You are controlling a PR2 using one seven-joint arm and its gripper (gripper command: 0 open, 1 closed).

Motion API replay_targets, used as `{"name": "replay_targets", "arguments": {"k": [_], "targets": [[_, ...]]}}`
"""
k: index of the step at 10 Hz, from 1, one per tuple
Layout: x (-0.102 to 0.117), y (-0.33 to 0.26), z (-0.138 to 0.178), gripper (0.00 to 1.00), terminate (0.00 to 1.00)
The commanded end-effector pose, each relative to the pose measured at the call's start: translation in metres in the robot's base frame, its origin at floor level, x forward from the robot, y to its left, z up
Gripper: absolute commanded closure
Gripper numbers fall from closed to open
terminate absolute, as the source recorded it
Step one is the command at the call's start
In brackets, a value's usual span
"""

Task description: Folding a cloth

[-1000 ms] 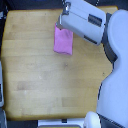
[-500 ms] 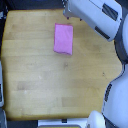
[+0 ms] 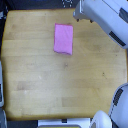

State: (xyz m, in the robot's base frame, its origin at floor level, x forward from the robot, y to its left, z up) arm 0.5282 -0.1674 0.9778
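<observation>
While the cloth (image 3: 63, 39) lay flat on the table (image 3: 60, 85), the arm hung clear above; the hand's state couldn't be told, and the arm looked to be withdrawing.

Wooden table (image 3: 60, 85), pink cloth (image 3: 63, 39) lying flat on it

exterior view: single camera, set high, looking almost straight down. frame filled by the table (image 3: 60, 80), its edges cut off only at the corners. cloth (image 3: 63, 39) lies in the upper middle of frame. arm (image 3: 102, 17) enters from the upper right corner. mid distance; whole tabletop in view. no second view.
</observation>
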Motion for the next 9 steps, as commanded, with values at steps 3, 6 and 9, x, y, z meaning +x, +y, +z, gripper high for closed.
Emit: {"name": "replay_targets", "arguments": {"k": [3, 6, 9], "targets": [[-0.057, -0.135, 0.017, 0.0, 0.0], [-0.07, -0.157, 0.017, 0.0, 0.0], [-0.074, -0.17, 0.015, 0.0, 1.0]]}}
